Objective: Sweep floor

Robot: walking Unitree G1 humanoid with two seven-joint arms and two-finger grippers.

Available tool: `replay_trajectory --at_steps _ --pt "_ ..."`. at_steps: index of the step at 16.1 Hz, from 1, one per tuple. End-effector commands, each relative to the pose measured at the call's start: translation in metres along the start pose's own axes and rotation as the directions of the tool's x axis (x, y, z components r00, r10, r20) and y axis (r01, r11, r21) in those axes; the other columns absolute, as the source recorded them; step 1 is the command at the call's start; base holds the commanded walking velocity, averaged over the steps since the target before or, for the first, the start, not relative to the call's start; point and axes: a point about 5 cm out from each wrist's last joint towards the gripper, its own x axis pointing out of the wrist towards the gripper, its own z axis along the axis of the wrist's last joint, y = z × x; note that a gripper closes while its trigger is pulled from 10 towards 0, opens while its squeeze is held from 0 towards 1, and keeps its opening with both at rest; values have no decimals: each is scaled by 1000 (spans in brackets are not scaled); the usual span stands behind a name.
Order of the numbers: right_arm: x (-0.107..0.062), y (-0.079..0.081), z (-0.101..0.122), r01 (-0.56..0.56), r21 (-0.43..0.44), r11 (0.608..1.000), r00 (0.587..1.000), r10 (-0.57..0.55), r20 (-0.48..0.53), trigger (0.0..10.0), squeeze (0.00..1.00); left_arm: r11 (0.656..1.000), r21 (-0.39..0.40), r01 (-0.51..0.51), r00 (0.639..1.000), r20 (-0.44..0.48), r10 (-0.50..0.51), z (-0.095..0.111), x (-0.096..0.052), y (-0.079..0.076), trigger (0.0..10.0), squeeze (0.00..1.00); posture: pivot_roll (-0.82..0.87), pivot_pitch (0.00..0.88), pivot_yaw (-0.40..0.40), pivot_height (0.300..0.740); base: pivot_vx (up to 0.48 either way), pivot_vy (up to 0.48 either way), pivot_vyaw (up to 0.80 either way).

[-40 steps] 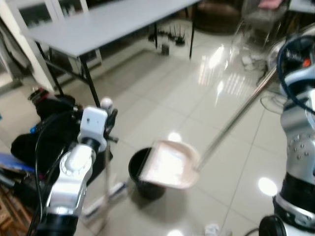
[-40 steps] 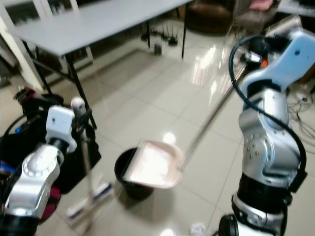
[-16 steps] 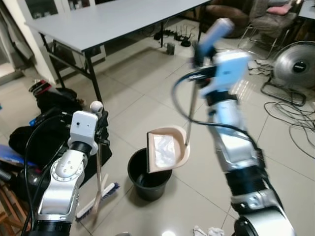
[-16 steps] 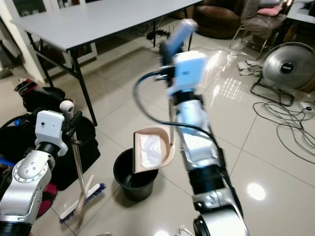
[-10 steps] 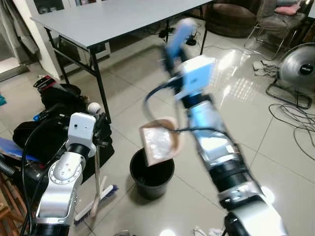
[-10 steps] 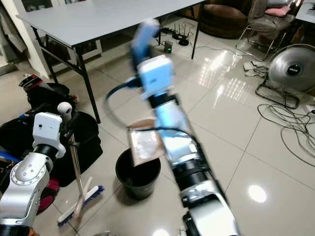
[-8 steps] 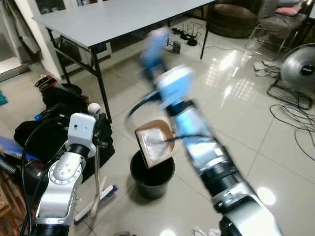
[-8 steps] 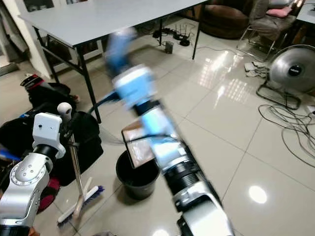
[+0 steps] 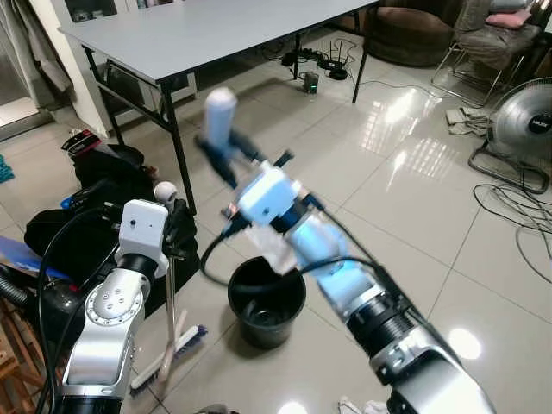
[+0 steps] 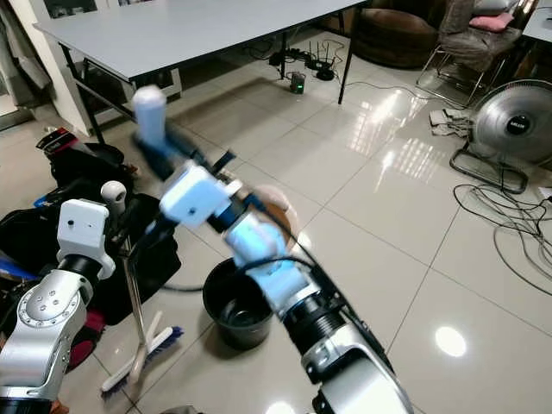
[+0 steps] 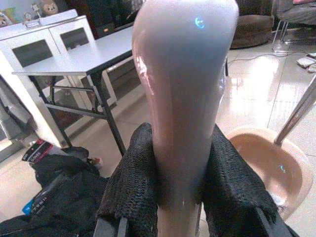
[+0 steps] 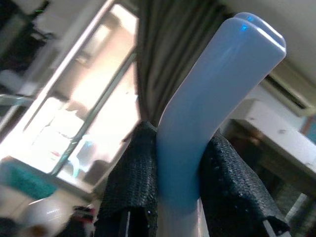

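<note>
Here, the sweep reaches its emptying stage.
Dustpan: the pink dustpan (image 10: pixel 274 207) hangs tipped above the black bin (image 9: pixel 266 301), largely hidden behind the right arm; its bowl also appears in the left wrist view (image 11: pixel 269 158).
Right gripper: the right gripper (image 12: pixel 180 163) is clamped on the dustpan's pale blue handle (image 9: pixel 219 113), held high and blurred with motion.
Broom: the broom (image 9: pixel 172 354) stands near-upright just beside the bin, bristles on the floor.
Left gripper: the left gripper (image 11: pixel 180 180) is closed tight around the broom's pinkish grip.
Progress: judging by the tilted pan over the bin, collecting looks mostly done; whether the pan has emptied cannot be told, and white scraps (image 9: pixel 362 405) near the robot's feet appear left to sweep.
Surface: glossy pale floor tiles (image 9: pixel 405 190), throwing back ceiling lights.
Room: a grey folding table (image 9: pixel 198 34) behind, black bags (image 9: pixel 95 198) on the left, a standing fan (image 9: pixel 522 129) and loose cables on the right.
</note>
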Motion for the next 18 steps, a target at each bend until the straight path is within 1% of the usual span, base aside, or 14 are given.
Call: replay_trajectory --at_steps 1,2,3,5,7,10,12,13,14,15,16,17,18 --pt "3 11 8 -80 -30 996 995 82 60 10000 0 1000 26 -4 999 43 3 12 0 -1 10000 0 124 34 -12 740 0 0 0" --pt "1 17 8 -111 -26 993 992 113 60 10000 0 1000 25 -3 999 45 2 14 -1 -2 10000 0 124 35 -14 740 0 0 0" --pt "1 18 8 -117 -20 993 991 118 59 10000 0 1000 25 -3 999 45 2 14 -1 -2 10000 0 124 35 -15 740 0 0 0" --pt "-4 24 6 -154 -53 987 987 156 47 10000 0 1000 24 -2 999 49 1 18 -1 -3 10000 0 121 35 -15 740 0 0 0" --pt "-5 25 4 -150 -56 987 987 152 42 10000 0 1000 24 0 999 52 -1 22 -2 -5 10000 0 120 33 -13 740 0 0 0" --pt "-6 27 3 -164 -85 983 985 167 35 10000 0 1000 24 5 998 55 -6 26 -2 -7 10000 0 118 32 -9 740 0 0 0" --pt "-6 24 2 -157 -114 981 987 161 28 10000 0 1000 24 9 999 52 -10 26 -2 -8 10000 0 116 31 -8 740 0 0 0" --pt "-3 9 3 -90 -138 986 995 94 25 10000 0 1000 26 15 999 47 -16 26 -2 -9 10000 0 112 31 -9 740 0 0 0" --pt "1 -24 7 44 -176 983 999 -40 25 10000 0 999 29 29 999 31 -30 23 -2 -10 10000 0 105 29 -10 740 0 0 0" --pt "1 -57 13 174 -201 964 985 -172 25 10000 0 999 19 39 999 12 -39 18 -1 -11 10000 0 98 28 -10 740 0 0 0" --pt "0 -62 14 192 -205 960 981 -191 25 10000 0 999 17 41 999 9 -41 17 -1 -12 10000 0 98 28 -10 740 0 0 0" --pt "-13 -94 15 290 -247 925 953 -303 -13 10000 0 997 18 70 997 -13 -70 10 0 -14 10000 0 77 28 -6 740 0 0 0" --pt "-22 -107 15 332 -263 906 935 -354 -37 10000 0 996 17 84 996 -23 -84 6 1 -16 10000 0 77 28 -6 740 0 0 0"
